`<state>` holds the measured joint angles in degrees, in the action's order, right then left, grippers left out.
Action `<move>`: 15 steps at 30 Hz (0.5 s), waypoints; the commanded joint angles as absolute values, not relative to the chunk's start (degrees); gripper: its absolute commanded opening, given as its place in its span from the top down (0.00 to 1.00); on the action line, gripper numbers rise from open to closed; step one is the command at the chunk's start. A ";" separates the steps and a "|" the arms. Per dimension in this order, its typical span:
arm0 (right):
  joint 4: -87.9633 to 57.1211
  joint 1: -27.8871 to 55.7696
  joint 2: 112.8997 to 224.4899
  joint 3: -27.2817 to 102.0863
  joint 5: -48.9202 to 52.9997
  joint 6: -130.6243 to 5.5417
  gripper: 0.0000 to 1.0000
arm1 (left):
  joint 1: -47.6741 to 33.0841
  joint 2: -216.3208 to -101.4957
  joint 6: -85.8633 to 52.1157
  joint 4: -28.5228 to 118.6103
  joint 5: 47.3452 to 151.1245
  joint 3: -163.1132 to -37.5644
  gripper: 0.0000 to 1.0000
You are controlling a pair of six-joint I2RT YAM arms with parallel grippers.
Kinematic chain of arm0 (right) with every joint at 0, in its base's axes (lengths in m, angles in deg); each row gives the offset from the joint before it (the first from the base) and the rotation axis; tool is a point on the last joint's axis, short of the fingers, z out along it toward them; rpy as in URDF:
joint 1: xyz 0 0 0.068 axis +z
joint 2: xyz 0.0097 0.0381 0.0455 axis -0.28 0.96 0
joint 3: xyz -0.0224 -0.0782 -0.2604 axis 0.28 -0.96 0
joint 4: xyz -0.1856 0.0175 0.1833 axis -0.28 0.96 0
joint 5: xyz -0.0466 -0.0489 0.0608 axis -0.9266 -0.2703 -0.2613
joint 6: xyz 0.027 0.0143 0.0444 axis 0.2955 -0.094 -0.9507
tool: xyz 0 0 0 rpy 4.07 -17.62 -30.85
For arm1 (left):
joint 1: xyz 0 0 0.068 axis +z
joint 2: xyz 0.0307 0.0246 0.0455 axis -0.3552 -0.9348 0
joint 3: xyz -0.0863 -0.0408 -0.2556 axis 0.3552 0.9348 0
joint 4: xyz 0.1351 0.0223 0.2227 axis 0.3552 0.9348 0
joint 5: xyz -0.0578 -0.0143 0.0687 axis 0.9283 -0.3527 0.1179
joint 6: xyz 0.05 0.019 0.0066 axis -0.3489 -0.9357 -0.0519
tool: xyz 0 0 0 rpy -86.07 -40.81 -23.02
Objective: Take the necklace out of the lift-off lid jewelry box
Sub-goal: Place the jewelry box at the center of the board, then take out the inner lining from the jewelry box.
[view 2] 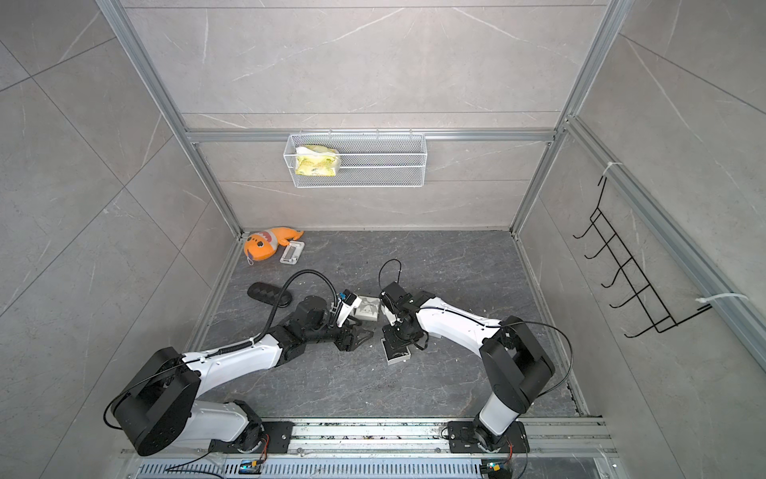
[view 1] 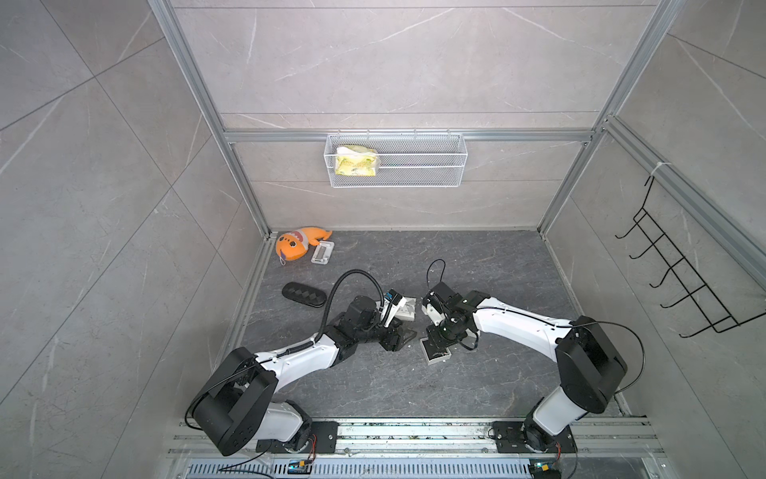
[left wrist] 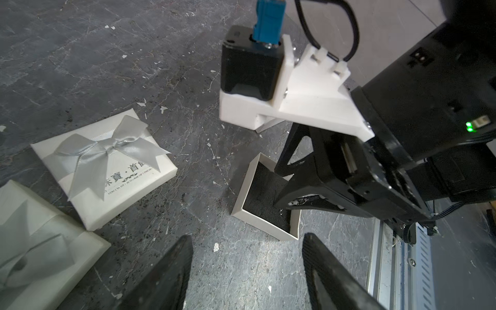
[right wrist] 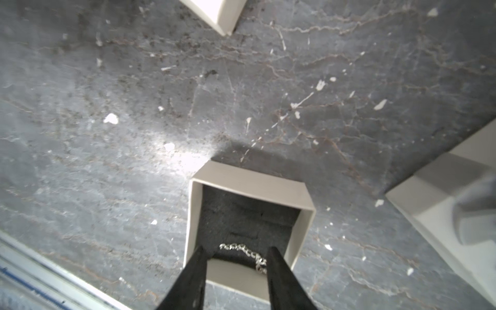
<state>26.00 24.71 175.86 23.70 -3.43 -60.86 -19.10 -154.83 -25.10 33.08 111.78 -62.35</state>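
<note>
The right gripper [right wrist: 236, 249], jaws apart, reaches into the open box [right wrist: 252, 185]. The necklace [right wrist: 245, 252] lies on the dark lining between its fingertips, not clamped. The left gripper [left wrist: 247, 236], jaws apart, points toward the box from just beside it. The bow-topped lid [left wrist: 107, 171] lies to its side.

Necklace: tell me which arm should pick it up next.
Right. The right gripper hangs open over the lidless box, fingers on either side of the necklace. The left gripper, also open, stands beside the box, not over it.
</note>
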 commanded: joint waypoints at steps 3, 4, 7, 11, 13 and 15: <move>22.94 25.49 177.78 22.29 -7.10 -61.68 0.57 | -19.95 -156.66 -25.86 31.31 109.28 -62.60 0.40; 22.36 25.49 178.07 21.97 -7.40 -61.81 0.57 | -20.03 -156.94 -25.55 31.30 109.04 -62.52 0.41; 21.03 25.58 179.22 21.25 -7.94 -62.07 0.57 | -20.41 -157.09 -24.84 30.82 108.21 -61.79 0.43; 19.26 25.92 180.75 20.08 -8.43 -62.71 0.58 | -21.10 -156.87 -24.12 30.60 107.03 -61.16 0.44; 18.69 26.06 181.48 19.69 -9.05 -62.87 0.59 | -21.77 -157.03 -24.11 30.60 106.14 -61.26 0.45; 18.27 26.22 182.04 19.40 -9.45 -62.91 0.60 | -22.60 -157.52 -24.09 30.60 105.49 -61.63 0.45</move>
